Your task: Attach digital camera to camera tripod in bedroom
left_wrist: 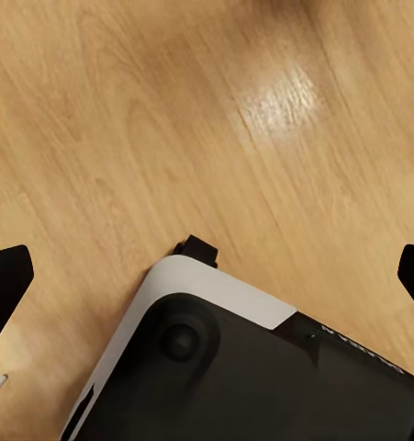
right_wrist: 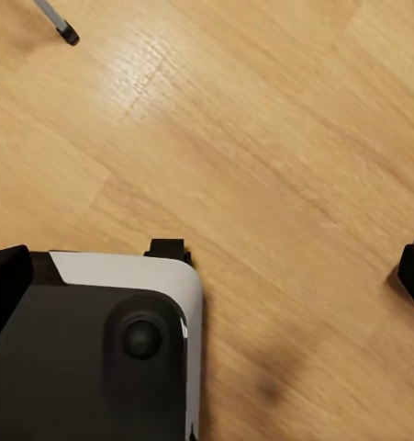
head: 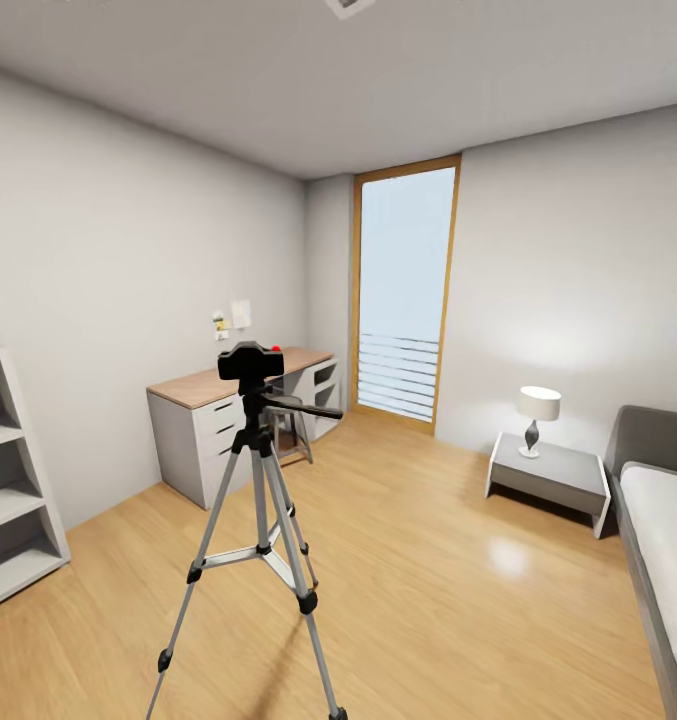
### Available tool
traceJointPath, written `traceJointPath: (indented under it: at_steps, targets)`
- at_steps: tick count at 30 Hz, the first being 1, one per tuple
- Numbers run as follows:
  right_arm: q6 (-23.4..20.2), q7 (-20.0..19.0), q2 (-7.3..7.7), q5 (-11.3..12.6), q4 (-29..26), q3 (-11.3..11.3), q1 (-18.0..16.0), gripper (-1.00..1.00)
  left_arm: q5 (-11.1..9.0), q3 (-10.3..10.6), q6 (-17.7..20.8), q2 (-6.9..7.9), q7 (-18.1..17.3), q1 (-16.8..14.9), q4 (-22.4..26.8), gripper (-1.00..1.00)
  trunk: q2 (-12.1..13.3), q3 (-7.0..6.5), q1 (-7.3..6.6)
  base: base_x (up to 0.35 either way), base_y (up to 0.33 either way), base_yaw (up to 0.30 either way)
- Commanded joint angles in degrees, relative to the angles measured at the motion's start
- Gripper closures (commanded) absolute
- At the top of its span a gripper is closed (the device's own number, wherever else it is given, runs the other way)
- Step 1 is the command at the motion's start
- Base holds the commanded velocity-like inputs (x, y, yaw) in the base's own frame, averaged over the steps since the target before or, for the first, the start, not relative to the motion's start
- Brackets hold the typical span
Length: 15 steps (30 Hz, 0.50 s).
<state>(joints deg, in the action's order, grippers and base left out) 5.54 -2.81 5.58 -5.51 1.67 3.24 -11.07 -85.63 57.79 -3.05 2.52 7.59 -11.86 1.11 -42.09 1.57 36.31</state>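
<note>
Digital camera (head: 250,362): sat on tripod head, lower left-centre of head view, red dot up.
Camera tripod (head: 263,520): stood on wooden floor (head: 428,560).
Left gripper (left_wrist: 207,276): jaws wide apart, empty, above floor.
Right gripper (right_wrist: 207,271): jaws wide apart, empty.
Table (head: 228,385): behind tripod, against left wall.

**Both arms hanging down, grippers wide open**

So the left gripper (left_wrist: 207,276) points down at the floor, its two dark fingertips (left_wrist: 5,280) sitting way out at opposite edges of the left wrist view, nothing between them. Same deal with the right gripper (right_wrist: 211,276): jaws spread wide, empty. Under each one you can see a corner of the robot's own base (right_wrist: 96,358), black with a white rim.
</note>
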Motion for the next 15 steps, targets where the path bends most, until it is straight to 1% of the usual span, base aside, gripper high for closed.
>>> traceJointPath:
  at_steps: [1, 15]
  targets:
    - [0.3, -0.1, 0.03, -0.6, 0.2, 0.3, -0.1, -1.00, -0.4, 0.5, -0.1, 0.03, 0.3, 0.0, 0.1, -1.00, -0.1, 0.10, 0.01, 0.000, 0.000, 0.000]
    - [0.3, 0.0, 0.01, -0.4, 0.2, 0.2, -0.1, -1.00, -0.4, 0.5, -0.1, 0.03, 0.3, 0.0, 0.1, -1.00, -0.1, 0.10, 0.01, 0.000, 0.000, 0.000]
